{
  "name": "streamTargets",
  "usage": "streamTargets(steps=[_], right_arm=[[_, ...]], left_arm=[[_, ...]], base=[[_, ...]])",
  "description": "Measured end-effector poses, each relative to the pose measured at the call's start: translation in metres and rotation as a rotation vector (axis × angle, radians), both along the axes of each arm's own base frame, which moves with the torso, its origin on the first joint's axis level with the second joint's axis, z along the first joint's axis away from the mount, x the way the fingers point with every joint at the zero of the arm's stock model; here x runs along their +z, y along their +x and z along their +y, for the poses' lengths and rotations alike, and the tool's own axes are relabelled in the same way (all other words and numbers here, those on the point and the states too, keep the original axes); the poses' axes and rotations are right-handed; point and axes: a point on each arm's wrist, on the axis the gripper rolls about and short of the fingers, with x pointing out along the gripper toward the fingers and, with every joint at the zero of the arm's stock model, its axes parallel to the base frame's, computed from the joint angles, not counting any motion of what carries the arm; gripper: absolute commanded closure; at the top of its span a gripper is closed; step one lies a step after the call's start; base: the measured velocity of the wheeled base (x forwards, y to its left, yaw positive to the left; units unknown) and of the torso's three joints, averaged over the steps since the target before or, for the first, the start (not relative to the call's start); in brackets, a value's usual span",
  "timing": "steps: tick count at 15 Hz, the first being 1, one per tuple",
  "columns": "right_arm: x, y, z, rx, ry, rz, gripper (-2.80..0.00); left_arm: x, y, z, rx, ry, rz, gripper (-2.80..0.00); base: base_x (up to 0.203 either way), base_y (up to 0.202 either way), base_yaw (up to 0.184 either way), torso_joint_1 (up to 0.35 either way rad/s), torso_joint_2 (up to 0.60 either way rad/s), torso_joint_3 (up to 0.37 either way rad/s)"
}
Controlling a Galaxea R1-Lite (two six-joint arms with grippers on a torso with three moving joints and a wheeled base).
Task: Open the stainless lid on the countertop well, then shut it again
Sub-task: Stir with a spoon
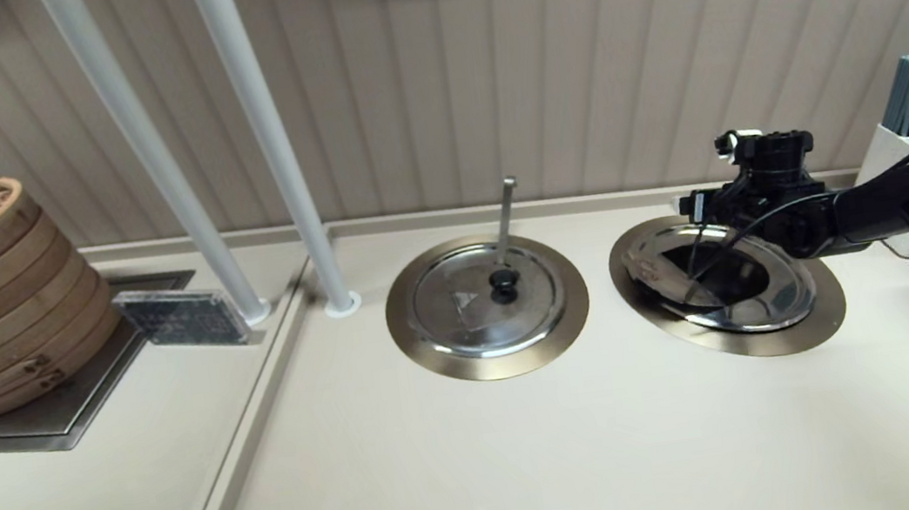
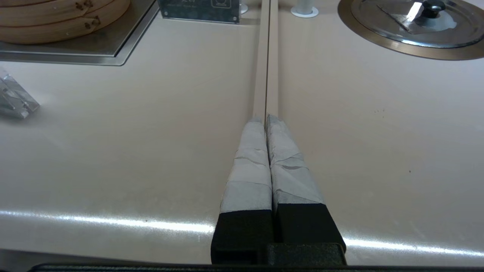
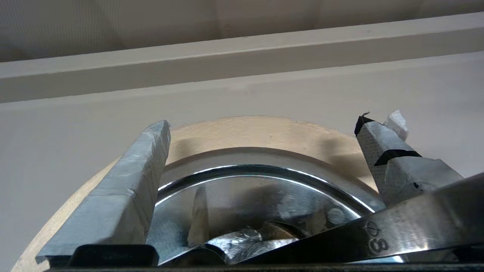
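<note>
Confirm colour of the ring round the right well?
Brushed bronze-gold ring, clearest in the head view.

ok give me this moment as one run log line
right claw open above stainless lid | lid on countertop well | left claw shut, parked over counter seam

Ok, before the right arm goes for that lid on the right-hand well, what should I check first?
1. Right gripper above the stainless lid: ok, over its far side.
2. Fingers spread: ok.
3. Lid's knob between them: cannot tell, no knob shows.
4. Ladle handle out of the way: not ok, it crosses right beside one finger.
5. Lid seated in the countertop well: cannot tell.
6. Left gripper parked: ok, shut, low over the counter, away from both wells.
</note>
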Motion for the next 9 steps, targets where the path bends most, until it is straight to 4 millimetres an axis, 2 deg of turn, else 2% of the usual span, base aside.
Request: streamTargets(steps=[6,9], right_arm=[[-0.004,0.013,0.022,0.044,0.001,-0.001,-2.8],[-0.01,0.014,0.017,0.033,0.002,0.01,-2.8]], left_arm=[[0.0,0.0,0.0,0.0,0.0,0.0,0.0],[0.0,0.0,0.0,0.0,0.0,0.0,0.0]], base=[[0.0,0.0,0.0,0.0,0.0,0.0],[0.0,0.0,0.0,0.0,0.0,0.0]])
